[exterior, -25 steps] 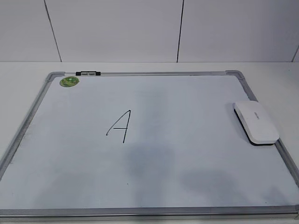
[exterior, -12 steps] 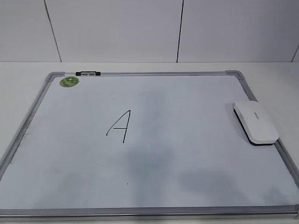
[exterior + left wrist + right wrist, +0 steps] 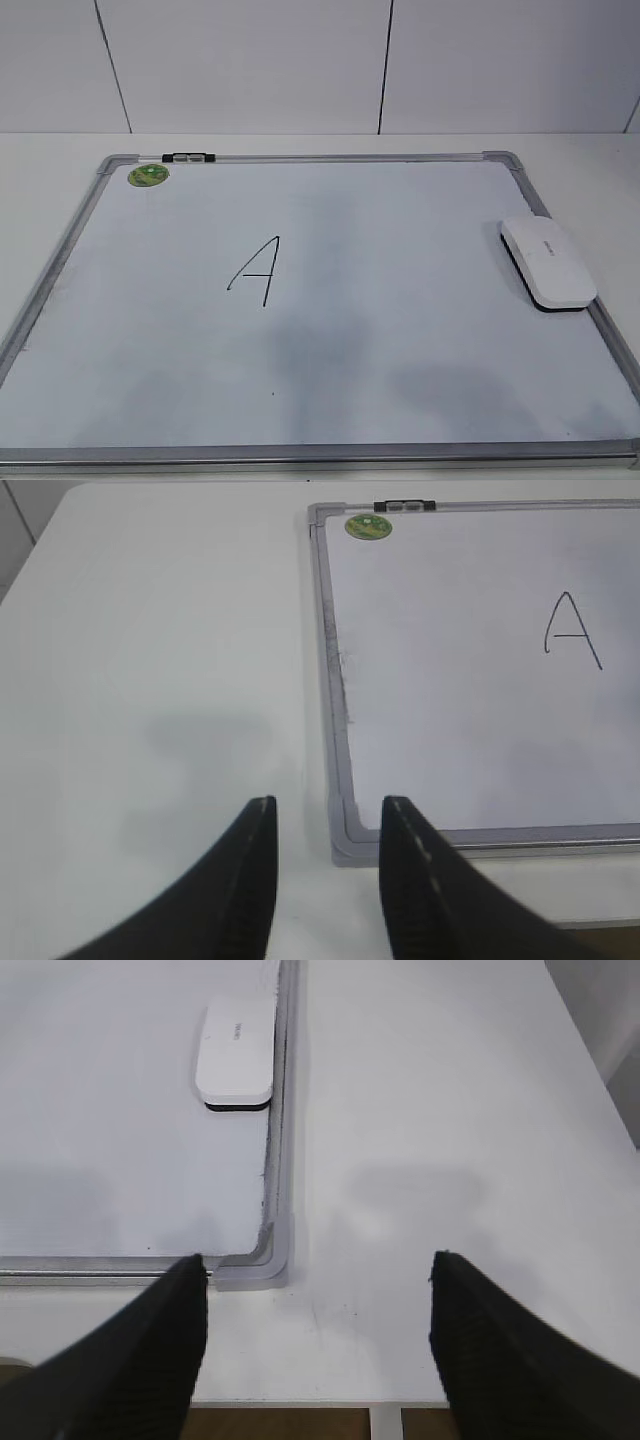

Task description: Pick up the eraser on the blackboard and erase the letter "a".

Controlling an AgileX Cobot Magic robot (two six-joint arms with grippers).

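Nothing's moved since before; I'd drop my wide-open right gripper [image 3: 318,1335] squarely across the eraser [image 3: 237,1050]; left gripper [image 3: 325,875] slightly parted, empty.

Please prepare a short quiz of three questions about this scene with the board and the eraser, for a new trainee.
1. True or false: the eraser lies at the right edge of the blackboard.
2. Which gripper is open wider? A) left gripper B) right gripper
3. What is stuck near the blackboard's far-left corner?

Key: 1. True. 2. B. 3. A round green sticker.
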